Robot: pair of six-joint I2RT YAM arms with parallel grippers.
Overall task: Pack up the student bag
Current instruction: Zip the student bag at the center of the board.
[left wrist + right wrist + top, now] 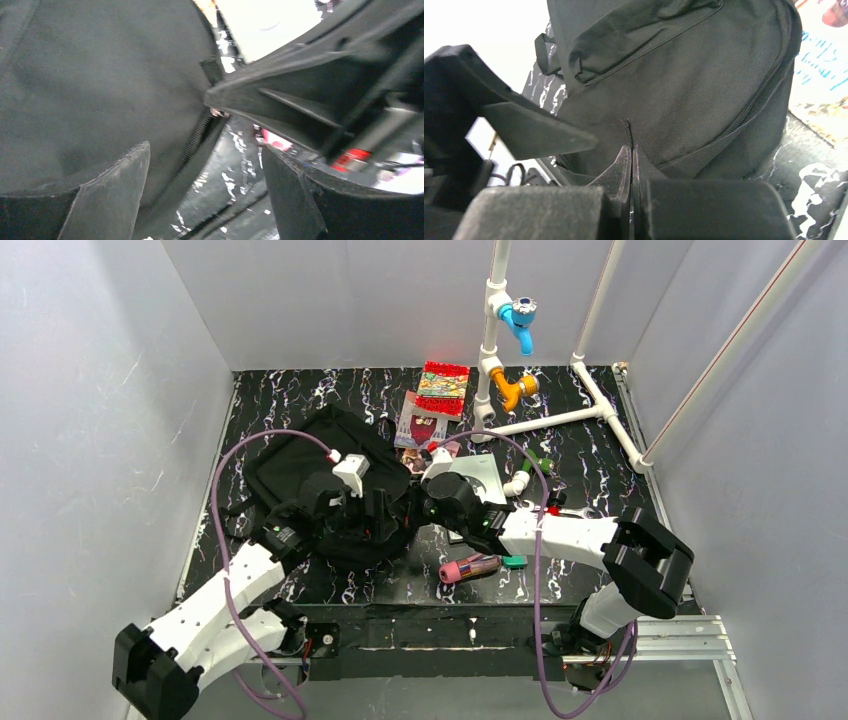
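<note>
student bag (295,465) fills left-centre; books (443,382), pipes (560,420) crowd far side; pencil case (468,567) near front; far-left corner open.

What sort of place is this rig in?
Likely an enclosed lab test cell, not a real room: plain grey walls, marble-print black tabletop, mock white piping with coloured taps.

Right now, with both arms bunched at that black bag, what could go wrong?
The right gripper is shut on only a thin zipper tab, so it may slip off. The left gripper is open and holds nothing, so the soft student bag might drag along instead of unzipping. The two grippers are very close and could bump.
</note>
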